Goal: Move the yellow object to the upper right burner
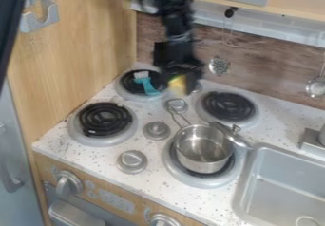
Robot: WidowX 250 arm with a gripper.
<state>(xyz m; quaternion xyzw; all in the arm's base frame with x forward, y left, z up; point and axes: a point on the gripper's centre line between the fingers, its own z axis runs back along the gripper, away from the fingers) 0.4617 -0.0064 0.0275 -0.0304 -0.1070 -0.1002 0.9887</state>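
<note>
1. Nearest the camera, a dark, straight bar (7, 23) crosses the upper left corner.
2. My black hand (180, 80) hangs over the back of the stove, its fingers pinching the yellow object (177, 84).
3. The yellow object sits low between my fingertips, just right of the upper left burner (124, 91) and left of the upper right burner (229, 106); its exact shape is blurred.
4. A turquoise brush (147, 84) with pale bristles lies on the upper left burner, near my hand. The burners are black coils in round, grey rims.
5. In front, a shiny, round metal pot (204, 147) rests on the lower right burner (190, 178), its thin looped handle angled toward the back; the lower left burner (105, 118) is well apart.
6. The table (89, 154) is white with dark speckles, set with ridged grey knobs (132, 161), beside a smooth grey sink (276, 189). Behind stands brown, wood-grained panelling (266, 73).
</note>
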